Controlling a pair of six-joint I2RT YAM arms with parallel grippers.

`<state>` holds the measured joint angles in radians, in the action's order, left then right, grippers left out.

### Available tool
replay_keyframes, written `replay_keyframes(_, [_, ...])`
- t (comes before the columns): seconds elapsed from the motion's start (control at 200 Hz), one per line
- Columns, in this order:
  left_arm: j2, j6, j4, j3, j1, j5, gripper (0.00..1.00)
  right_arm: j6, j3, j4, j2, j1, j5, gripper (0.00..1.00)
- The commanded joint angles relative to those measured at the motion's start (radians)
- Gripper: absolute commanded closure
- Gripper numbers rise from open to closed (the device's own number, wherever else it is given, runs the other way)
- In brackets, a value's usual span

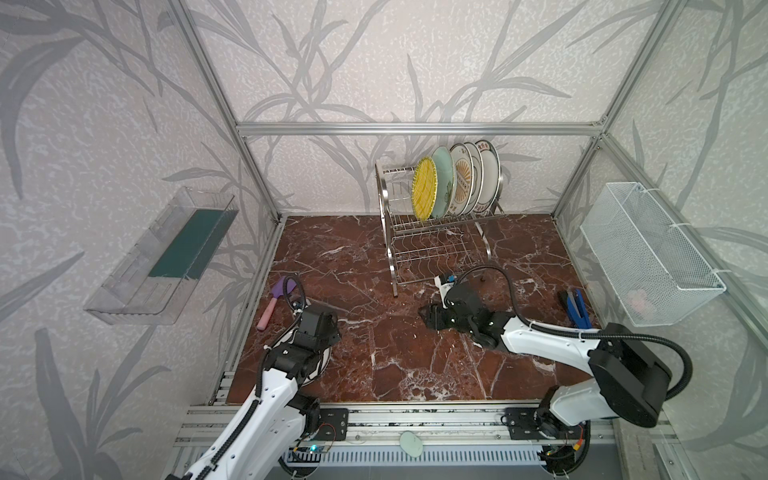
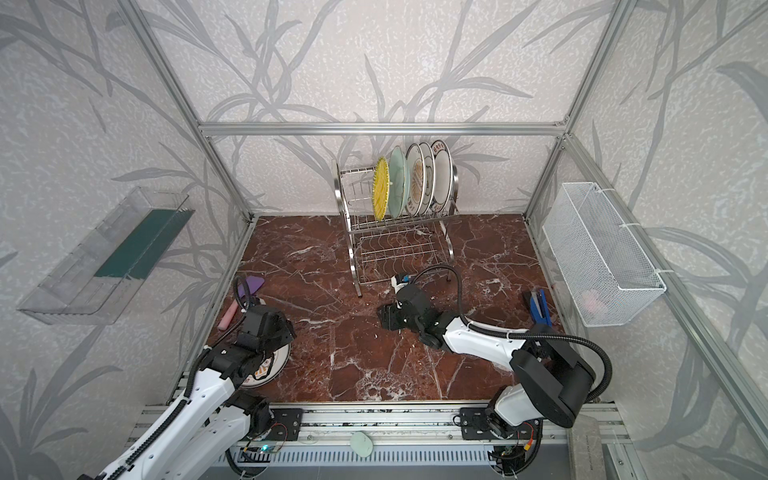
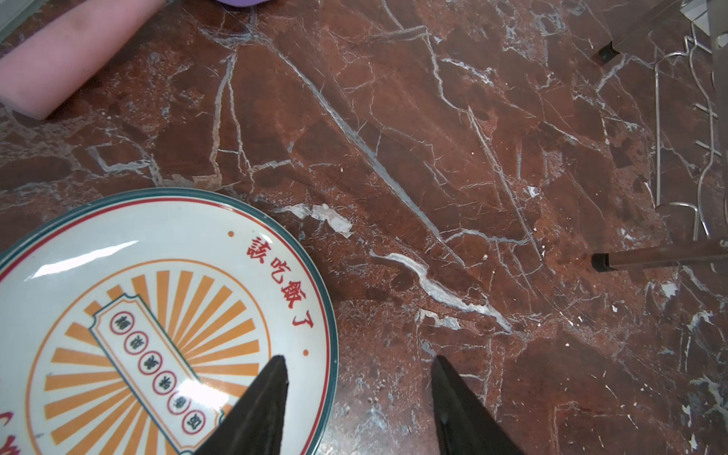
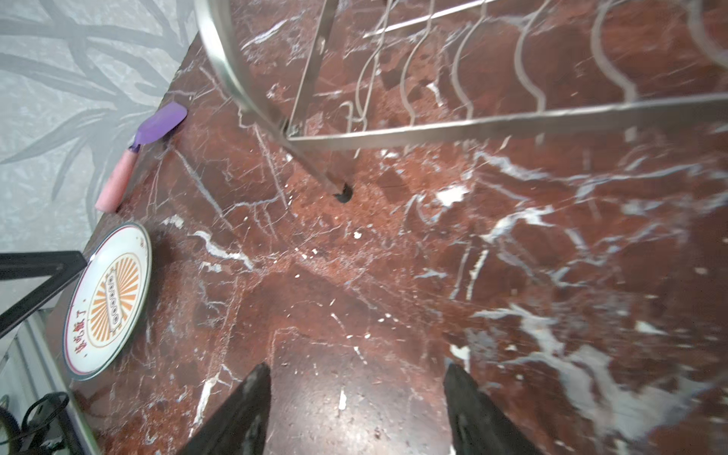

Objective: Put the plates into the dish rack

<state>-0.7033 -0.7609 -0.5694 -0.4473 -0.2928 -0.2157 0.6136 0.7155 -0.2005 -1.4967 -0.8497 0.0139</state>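
The dish rack (image 1: 436, 249) (image 2: 395, 245) stands at the back of the marble table, and part of its lower tier shows in the right wrist view (image 4: 512, 122). Several plates stand upright in its upper shelf, the yellow ribbed one (image 1: 424, 189) (image 2: 380, 187) leftmost. A sunburst plate (image 2: 270, 365) (image 3: 157, 315) (image 4: 110, 299) lies flat at the front left. My left gripper (image 3: 359, 358) (image 2: 274, 328) is open and straddles its rim, one finger over the plate's face and one over the table. My right gripper (image 4: 356, 366) (image 1: 428, 318) hangs open over bare table before the rack.
A purple spatula with a pink handle (image 1: 278, 299) (image 4: 149, 145) lies by the left edge, behind the flat plate. A blue tool (image 1: 575, 305) lies at the right edge. A white mesh basket (image 1: 648, 253) hangs on the right wall, a clear tray (image 1: 166, 253) on the left.
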Motion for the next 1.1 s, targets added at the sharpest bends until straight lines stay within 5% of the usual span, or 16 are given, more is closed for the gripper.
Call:
replay_keyframes(0.0, [0.021,-0.029,-0.018,0.016,-0.002,-0.022,0.43,0.099,0.048,-0.094,-0.077,-0.071,0.017,0.31])
replay_keyframes(0.455, [0.051,-0.021,0.011,-0.027,0.014,0.027,0.42,0.52,0.177,-0.495,-0.469,-0.341,-0.061,0.44])
replay_keyframes(0.685, [0.059,-0.008,0.018,-0.07,0.024,0.007,0.42,0.594,0.244,-0.533,-0.551,-0.418,-0.186,0.46])
replay_keyframes(1.095, [0.103,-0.005,0.007,-0.114,0.054,0.036,0.42,0.749,0.442,-0.551,-0.732,-0.455,-0.224,0.52])
